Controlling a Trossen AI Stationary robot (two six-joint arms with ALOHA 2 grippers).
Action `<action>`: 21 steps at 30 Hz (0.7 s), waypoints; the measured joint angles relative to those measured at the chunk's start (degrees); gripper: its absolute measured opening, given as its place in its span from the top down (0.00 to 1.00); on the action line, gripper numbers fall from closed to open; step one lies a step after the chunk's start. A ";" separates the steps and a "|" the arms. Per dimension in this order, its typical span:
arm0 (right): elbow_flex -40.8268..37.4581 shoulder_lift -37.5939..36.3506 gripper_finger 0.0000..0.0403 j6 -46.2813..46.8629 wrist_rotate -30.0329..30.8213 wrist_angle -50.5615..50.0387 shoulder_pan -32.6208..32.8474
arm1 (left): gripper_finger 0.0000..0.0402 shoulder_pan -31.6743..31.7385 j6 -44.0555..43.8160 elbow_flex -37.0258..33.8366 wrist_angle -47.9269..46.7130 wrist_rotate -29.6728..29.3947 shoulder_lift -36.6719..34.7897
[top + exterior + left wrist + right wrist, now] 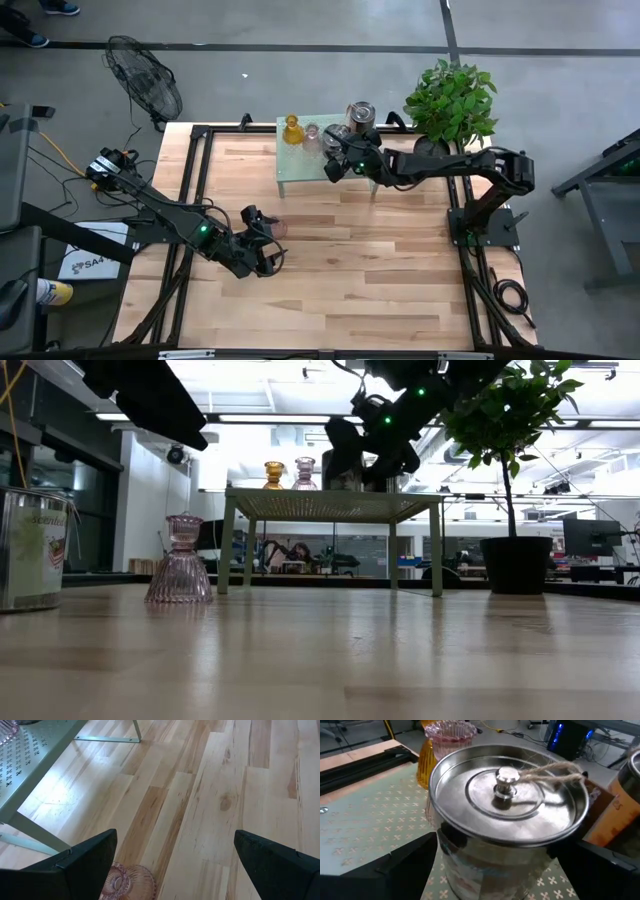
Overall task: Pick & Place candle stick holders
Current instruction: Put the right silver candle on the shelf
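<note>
On the green stand (310,160), right end effector (333,168) straddles a silver holder (507,815), fingers wide, seemingly lined up for gripping. Left end effector (268,243), also wide, hovers beside the pink holder (180,560) on the bench (380,270).

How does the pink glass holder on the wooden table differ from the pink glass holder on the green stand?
The pink holder on the table stands low on the bare wood near the left gripper; the pink holder on the stand stands raised on the green stand. The first stands alone; the second has the amber holder beside it. Both are upright, ribbed pink glass.
</note>
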 joint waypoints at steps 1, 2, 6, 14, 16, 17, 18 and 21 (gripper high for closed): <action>0.02 0.00 0.03 -0.10 0.12 0.02 0.00 | 0.01 -0.01 0.00 0.00 0.00 0.01 0.00; 0.02 0.00 0.03 0.00 0.61 -0.12 0.00 | 0.01 -0.01 0.00 0.00 -0.01 0.01 0.00; 0.04 0.00 0.03 0.48 1.76 -1.24 0.00 | 0.01 -0.01 0.00 0.00 0.01 0.07 0.00; 0.04 0.00 0.03 1.78 3.96 -1.69 0.01 | 0.01 -0.01 0.00 0.00 -0.02 0.05 0.00; 0.04 0.00 0.03 1.89 3.97 -1.29 -0.24 | 0.01 0.01 0.00 0.00 0.00 0.05 0.00; 0.04 0.00 0.03 1.94 4.07 -1.27 -0.24 | 0.01 -0.01 0.00 0.00 -0.01 0.07 0.00; 0.04 0.00 0.03 1.98 4.12 -1.25 -0.24 | 0.01 -0.01 0.00 0.00 0.01 0.05 0.00; 0.04 0.00 0.03 2.15 4.08 -1.25 0.09 | 0.01 -0.01 0.00 0.00 0.00 0.05 0.00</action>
